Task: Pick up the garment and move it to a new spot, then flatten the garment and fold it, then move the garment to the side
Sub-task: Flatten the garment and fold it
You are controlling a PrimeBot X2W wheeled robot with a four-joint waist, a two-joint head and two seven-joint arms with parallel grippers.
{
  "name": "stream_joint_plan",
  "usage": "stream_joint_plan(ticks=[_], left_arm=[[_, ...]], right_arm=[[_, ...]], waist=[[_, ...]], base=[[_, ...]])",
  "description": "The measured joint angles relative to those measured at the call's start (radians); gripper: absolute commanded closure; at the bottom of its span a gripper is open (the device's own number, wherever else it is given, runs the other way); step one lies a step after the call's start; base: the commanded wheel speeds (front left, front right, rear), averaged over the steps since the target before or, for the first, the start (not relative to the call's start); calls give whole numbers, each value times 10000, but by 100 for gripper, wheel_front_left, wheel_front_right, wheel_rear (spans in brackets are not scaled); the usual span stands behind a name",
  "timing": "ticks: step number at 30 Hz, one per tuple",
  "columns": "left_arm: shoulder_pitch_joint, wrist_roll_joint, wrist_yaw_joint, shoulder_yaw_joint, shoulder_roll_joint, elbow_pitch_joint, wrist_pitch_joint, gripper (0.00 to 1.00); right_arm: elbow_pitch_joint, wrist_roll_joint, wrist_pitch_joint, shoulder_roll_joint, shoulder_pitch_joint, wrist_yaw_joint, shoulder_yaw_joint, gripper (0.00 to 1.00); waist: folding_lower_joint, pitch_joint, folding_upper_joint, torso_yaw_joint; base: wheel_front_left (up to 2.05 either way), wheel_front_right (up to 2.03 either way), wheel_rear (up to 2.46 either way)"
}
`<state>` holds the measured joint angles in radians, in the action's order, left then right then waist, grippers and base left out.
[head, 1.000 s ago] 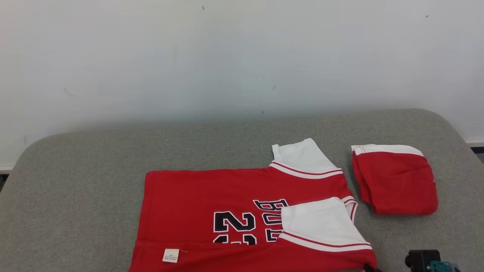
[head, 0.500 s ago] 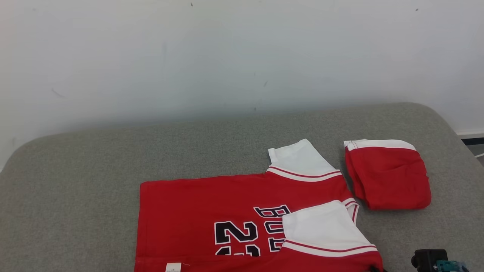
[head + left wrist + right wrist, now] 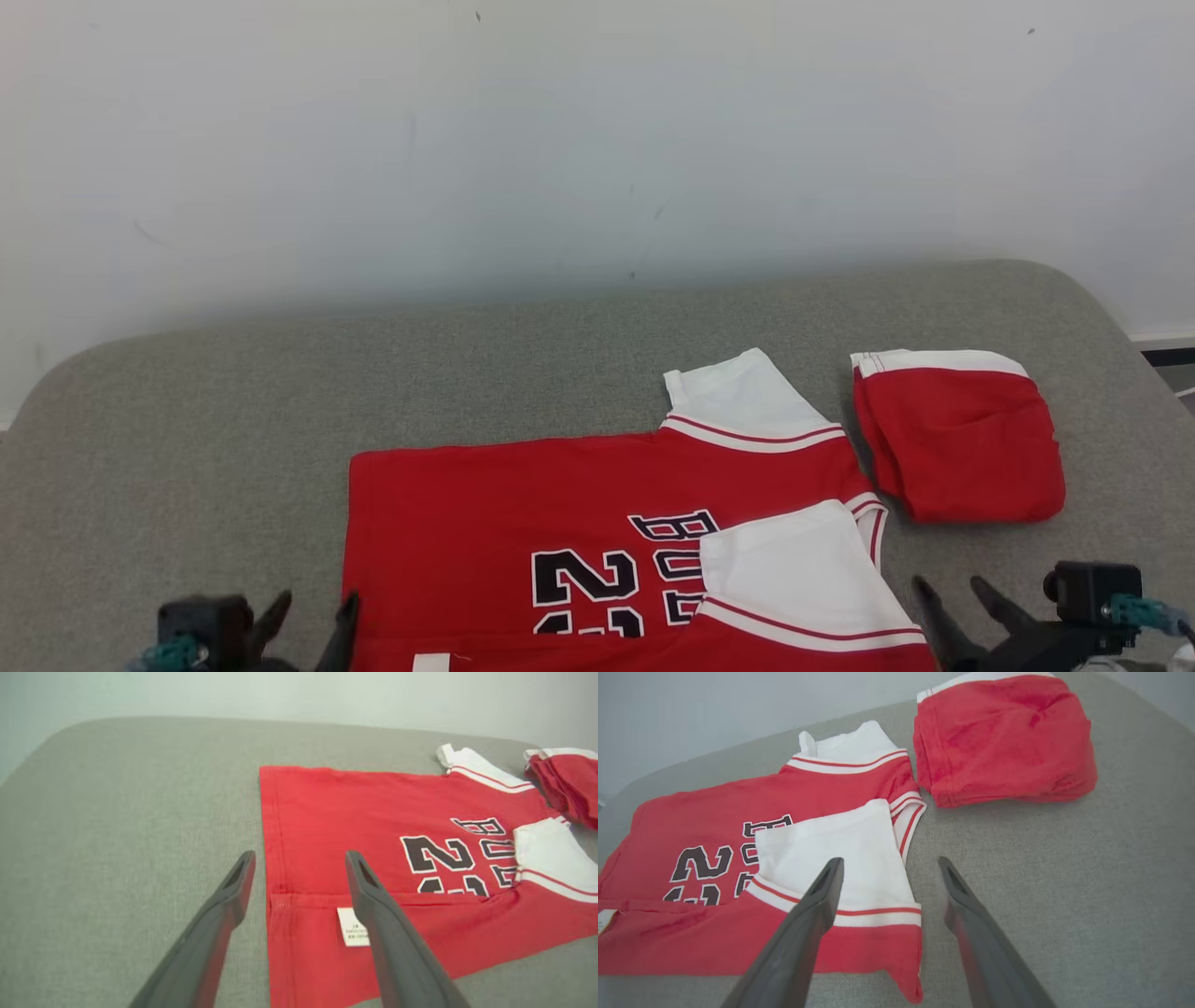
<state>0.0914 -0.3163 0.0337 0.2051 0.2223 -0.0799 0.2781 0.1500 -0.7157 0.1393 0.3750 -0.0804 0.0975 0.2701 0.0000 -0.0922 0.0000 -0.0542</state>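
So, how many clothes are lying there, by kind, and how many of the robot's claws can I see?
Shirts: 1, the red jersey
Shorts: 1, the folded red shorts
Claws: 2, the left gripper and the right gripper, both open
Total: 4

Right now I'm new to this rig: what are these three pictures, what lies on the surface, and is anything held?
A two-armed wheeled robot faces a grey padded table. The wide picture is from its head camera; the other two are from wrist cameras, each looking along that arm's two dark fingers. On the table lie a red jersey, partly folded, and to its right a folded red garment with a white band. The left tool and right tool both stand open, one at each side edge of the jersey. Nothing is held.
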Motion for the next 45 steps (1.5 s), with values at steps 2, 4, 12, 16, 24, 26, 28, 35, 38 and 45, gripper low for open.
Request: stream_joint_plan(ticks=[2,4,12,16,24,26,28,35,38,45], left_arm=[[-475,136,-77,56,-2,261,-351,0],[-842,268,-115,69,-33,362,-606,0],[-1176,303,23,-17,-355,-58,-1310,0],[-1200,453,257,-274,-337,-405,-1618,0],[-1152,564,458,-516,-370,-836,-2366,0],[-1138,564,472,-546,-401,-1016,-2451,0],[-1121,564,508,-558,-458,-1106,-2543,0],[-990,569,541,-587,-464,-1363,-2807,0],[-988,583,541,-583,-462,-1415,-2886,0],[-1005,623,529,-430,-468,-1522,-2874,0]], right_arm=[[-184,123,-219,-33,199,42,-113,0],[-349,253,-445,-130,404,82,-163,0],[-637,623,-1020,-581,1179,144,-207,0],[-650,882,-1300,-608,1383,171,-213,0],[-472,1277,-1847,-412,1692,-50,-23,0],[-278,1281,-1931,-295,1685,-111,-13,0],[-184,1281,-2029,-238,1658,-111,-46,0],[-155,1279,-2336,-270,1480,-196,-117,0],[-105,1279,-2410,-309,1482,-198,-115,0],[-84,1266,-2443,-382,1602,-378,-29,0]], waist=[[0,-75,0,-8],[0,-155,0,-34],[0,-417,0,-400],[0,-511,0,-679],[0,-582,0,-1189],[0,-560,0,-1265],[0,-526,1,-1287],[1,-408,0,-1168],[2,-391,1,-1145],[1,-191,0,-1096]], base=[[0,0,0],[0,0,0],[0,0,0],[0,0,0],[0,0,0],[0,0,0],[0,0,0],[0,0,0],[0,0,0],[0,0,0]])
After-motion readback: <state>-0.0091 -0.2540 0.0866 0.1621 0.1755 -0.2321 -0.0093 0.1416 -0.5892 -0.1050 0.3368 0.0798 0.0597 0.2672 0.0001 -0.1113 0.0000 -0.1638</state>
